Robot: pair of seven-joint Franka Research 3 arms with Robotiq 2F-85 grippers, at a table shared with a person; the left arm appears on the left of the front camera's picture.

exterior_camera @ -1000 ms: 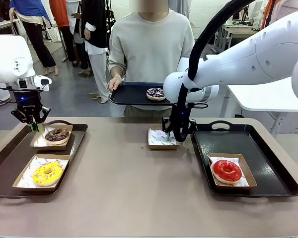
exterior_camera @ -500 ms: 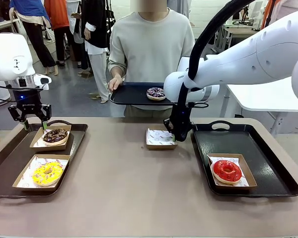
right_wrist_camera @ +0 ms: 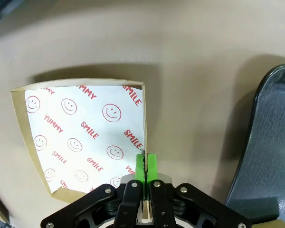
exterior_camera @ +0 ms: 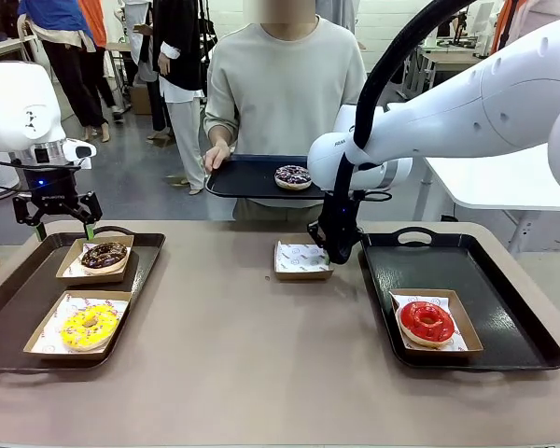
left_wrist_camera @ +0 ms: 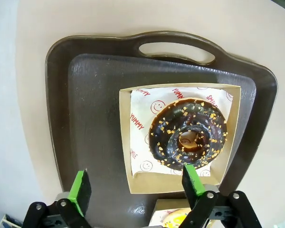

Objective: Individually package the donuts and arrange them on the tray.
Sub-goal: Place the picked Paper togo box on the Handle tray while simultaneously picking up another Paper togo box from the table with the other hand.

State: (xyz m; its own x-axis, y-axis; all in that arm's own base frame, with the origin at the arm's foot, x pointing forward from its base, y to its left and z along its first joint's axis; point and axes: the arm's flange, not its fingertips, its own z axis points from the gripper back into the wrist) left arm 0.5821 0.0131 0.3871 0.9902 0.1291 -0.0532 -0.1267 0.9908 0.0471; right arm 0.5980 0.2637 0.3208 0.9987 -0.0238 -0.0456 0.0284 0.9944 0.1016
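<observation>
**Empty box pinched at centre; L gripper up off choc donut**

Surface: tan table (exterior_camera: 233, 345), two dark trays on it. Left tray (exterior_camera: 9, 313) holds two card boxes: choc sprinkled donut (exterior_camera: 104, 255) in the far one, yellow donut (exterior_camera: 89, 326) in the near one. Right tray (exterior_camera: 504, 308) holds red donut (exterior_camera: 427, 321) in its box. Room: person (exterior_camera: 285, 84) at far side holding a third tray (exterior_camera: 238, 177) w/ purple donut (exterior_camera: 292, 175) on it; other people and tables behind.

Left gripper (exterior_camera: 63, 227) hangs above far end of left tray, fingers spread wide, nothing btwn them; wrist cam looks straight down on choc donut (left_wrist_camera: 187, 134).

Right gripper (right_wrist_camera: 146, 166) has pads pressed together on right wall of empty paper-lined box (right_wrist_camera: 80, 137), at table centre just beside right tray.

Vs 1 s ago: left gripper was low at choc donut's box, fingers near together; now higher and spread. Box sits squarer on the tray. Empty box (exterior_camera: 303, 260) shifted slightly left. Donuts otherwise unmoved.
</observation>
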